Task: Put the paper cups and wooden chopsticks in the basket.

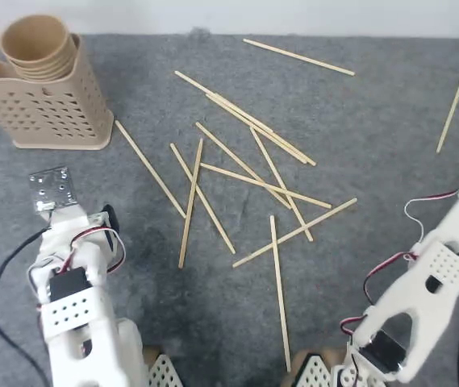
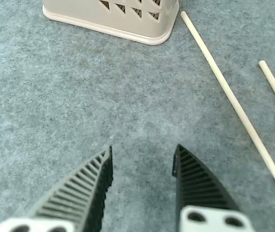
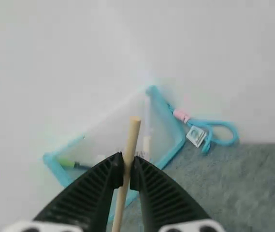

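Observation:
A beige basket [image 1: 43,113] stands at the far left of the grey carpet with a stack of paper cups [image 1: 39,44] inside it. Several wooden chopsticks [image 1: 253,169] lie scattered across the middle, and one chopstick [image 1: 150,169] lies close to the basket. The left arm [image 1: 72,274] is at the near left. My left gripper [image 2: 143,150] is open just above bare carpet, with the basket [image 2: 113,21] ahead of it and a chopstick [image 2: 234,101] off to one side. My right gripper [image 3: 126,162] is shut on a chopstick [image 3: 131,137], raised and facing the wall.
More chopsticks lie apart from the pile, one at the far right [image 1: 453,97] and one at the back [image 1: 298,56]. The right arm [image 1: 431,282] runs off the right edge. A blue-rimmed clear pouch [image 3: 103,140] and a blue cord [image 3: 214,128] lie against the white wall.

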You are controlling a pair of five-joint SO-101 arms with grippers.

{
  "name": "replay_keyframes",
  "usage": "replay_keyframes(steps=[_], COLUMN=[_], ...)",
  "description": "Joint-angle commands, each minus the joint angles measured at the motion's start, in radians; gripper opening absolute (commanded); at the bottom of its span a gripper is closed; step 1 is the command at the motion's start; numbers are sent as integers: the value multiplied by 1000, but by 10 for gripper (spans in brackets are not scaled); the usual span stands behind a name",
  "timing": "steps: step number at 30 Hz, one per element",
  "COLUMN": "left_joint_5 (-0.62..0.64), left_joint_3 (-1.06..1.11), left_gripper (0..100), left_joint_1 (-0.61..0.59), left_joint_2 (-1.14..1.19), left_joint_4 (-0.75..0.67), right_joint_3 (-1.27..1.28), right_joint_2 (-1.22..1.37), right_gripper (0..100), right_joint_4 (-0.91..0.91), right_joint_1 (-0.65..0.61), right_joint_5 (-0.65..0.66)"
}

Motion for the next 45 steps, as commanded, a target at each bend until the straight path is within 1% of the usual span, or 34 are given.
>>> replay_keyframes(steps=[1,5,7,12,14,18,26,28,31,33,34,36,39,41,42,45], left_joint_5=[-5,-5,-5,-5,-5,-5,-5,-5,-5,-5,-5,-5,-5,-5,-5,-5], left_joint_3=[-13,-13,-12,-12,-12,-12,-12,-13,-13,-13,-13,-13,-13,-13,-13,-13], left_gripper=[198,198,198,198,198,198,198,198,198,198,198,198,198,198,198,198], left_joint_1=[-3,-3,-3,-3,-3,-3,-3,-3,-3,-3,-3,-3,-3,-3,-3,-3], left_joint_2=[-21,-21,-21,-21,-21,-21,-21,-21,-21,-21,-21,-21,-21,-21,-21,-21], left_joint_4=[-11,-11,-11,-12,-14,-15,-15,-17,-17,-17,-17,-17,-17,-17,-17,-17], right_joint_3=[-35,-35,-35,-40,-38,-38,-38,-38,-38,-38,-38,-35,-32,-31,-21,23], right_joint_2=[13,31,25,4,-13,-53,-117,-148,-257,-357,-409,-496,-558,-556,-549,-498], right_gripper=[6,6,6,6,6,6,6,6,6,6,6,6,6,11,30,132], right_joint_4=[1,8,61,156,223,325,479,556,743,877,941,1023,1035,974,946,866], right_joint_1=[-82,-151,-185,-243,-259,-265,-288,-300,-335,-361,-369,-371,-332,-292,-274,-229], right_joint_5=[14,14,11,-60,-77,-153,-169,-176,-199,-176,-144,-109,-103,-89,-63,-23])
